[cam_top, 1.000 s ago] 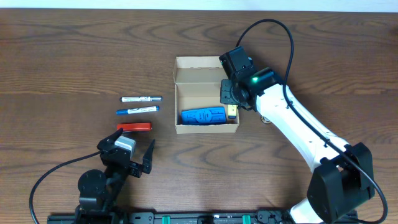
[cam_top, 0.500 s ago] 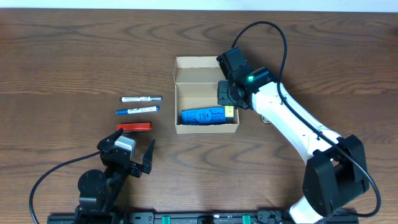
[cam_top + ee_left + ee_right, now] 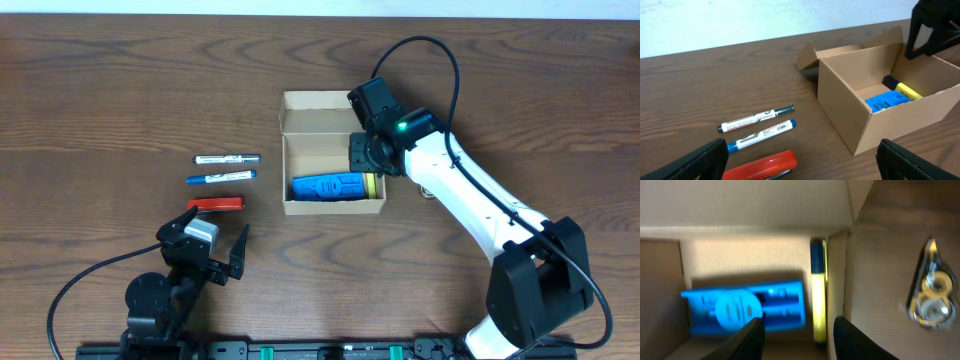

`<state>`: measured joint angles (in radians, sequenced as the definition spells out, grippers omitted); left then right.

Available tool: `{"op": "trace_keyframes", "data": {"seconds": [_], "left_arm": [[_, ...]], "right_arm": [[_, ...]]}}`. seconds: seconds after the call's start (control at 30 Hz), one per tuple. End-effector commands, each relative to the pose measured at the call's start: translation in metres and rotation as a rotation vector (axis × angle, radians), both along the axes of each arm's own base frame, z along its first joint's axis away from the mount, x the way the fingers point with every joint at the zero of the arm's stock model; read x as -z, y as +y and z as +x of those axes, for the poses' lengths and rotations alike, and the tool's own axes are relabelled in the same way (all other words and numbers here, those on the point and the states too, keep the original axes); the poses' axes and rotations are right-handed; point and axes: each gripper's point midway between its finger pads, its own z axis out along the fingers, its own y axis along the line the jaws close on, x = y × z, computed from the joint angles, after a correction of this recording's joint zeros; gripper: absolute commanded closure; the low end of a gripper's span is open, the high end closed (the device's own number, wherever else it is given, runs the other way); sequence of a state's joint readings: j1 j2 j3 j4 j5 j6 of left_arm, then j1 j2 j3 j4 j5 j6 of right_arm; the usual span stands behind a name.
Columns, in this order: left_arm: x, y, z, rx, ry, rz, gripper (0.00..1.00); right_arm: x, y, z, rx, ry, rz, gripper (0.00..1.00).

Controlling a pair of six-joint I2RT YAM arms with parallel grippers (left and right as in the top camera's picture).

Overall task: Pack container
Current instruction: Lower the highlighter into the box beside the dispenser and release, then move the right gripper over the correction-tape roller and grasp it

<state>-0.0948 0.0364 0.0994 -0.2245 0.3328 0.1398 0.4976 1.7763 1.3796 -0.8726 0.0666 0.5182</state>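
Observation:
The tan cardboard container (image 3: 300, 125) stands open at mid-table, its flap lid folded back. Inside lie a blue block-shaped item (image 3: 328, 186) and a yellow marker (image 3: 372, 185) against the right wall. My right gripper (image 3: 368, 160) hangs over the box's right end. In the right wrist view its fingers (image 3: 752, 340) stand apart above the yellow marker (image 3: 818, 300) and the blue item (image 3: 740, 310), holding nothing. My left gripper (image 3: 205, 262) rests wide open near the front edge, just short of a red stapler (image 3: 765, 165).
Two white pens, one with a black cap (image 3: 227, 159) and one with a blue cap (image 3: 220, 178), lie left of the box above the red stapler (image 3: 216, 204). A clear tape dispenser (image 3: 930, 287) lies on the wood just outside the box's right wall.
The right gripper's jaws have spread apart and the yellow marker now lies loose in the box. The right arm shifted slightly left. The left arm has not moved.

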Motion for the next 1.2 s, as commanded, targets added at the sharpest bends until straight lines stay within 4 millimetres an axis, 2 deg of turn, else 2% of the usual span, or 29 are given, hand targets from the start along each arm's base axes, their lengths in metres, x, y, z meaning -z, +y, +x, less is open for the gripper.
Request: {"op": "trace_keyframes", "data": {"seconds": [0.0,0.13,0.2,0.27,0.37,0.47,0.57,0.63,0.83,1.03,1.17], "left_arm": [[0.012,0.001,0.000,-0.002,0.014,0.022,0.05],[0.012,0.001,0.000,-0.002,0.014,0.022,0.05],[0.012,0.001,0.000,-0.002,0.014,0.022,0.05],[0.012,0.002,0.000,-0.002,0.014,0.022,0.05],[0.012,0.001,0.000,-0.002,0.014,0.022,0.05],[0.012,0.001,0.000,-0.002,0.014,0.022,0.05],[0.012,0.001,0.000,-0.002,0.014,0.022,0.04],[0.012,0.001,0.000,-0.002,0.014,0.022,0.05],[0.012,0.001,0.000,-0.002,0.014,0.022,0.05],[0.012,0.001,0.000,-0.002,0.014,0.022,0.05],[0.012,0.001,0.000,-0.002,0.014,0.022,0.04]], "right_arm": [[-0.041,0.007,0.007,-0.011,-0.066,0.038,0.53],[-0.104,0.007,0.007,-0.090,-0.167,0.048,0.52],[-0.128,-0.007,0.003,-0.083,-0.210,0.012,0.51],[-0.138,-0.026,-0.002,-0.048,-0.227,-0.031,0.49],[-0.137,-0.059,-0.011,-0.012,-0.186,-0.106,0.49],[-0.121,-0.082,-0.017,-0.007,-0.119,-0.154,0.49],[-0.091,-0.101,-0.021,0.019,-0.057,-0.183,0.49],[-0.061,-0.111,-0.025,0.026,-0.011,-0.183,0.46],[-0.002,-0.124,-0.032,0.002,0.041,-0.133,0.27],[0.032,-0.137,-0.032,-0.008,0.026,-0.102,0.18],[0.048,-0.139,-0.032,-0.014,0.004,-0.077,0.14]]}}
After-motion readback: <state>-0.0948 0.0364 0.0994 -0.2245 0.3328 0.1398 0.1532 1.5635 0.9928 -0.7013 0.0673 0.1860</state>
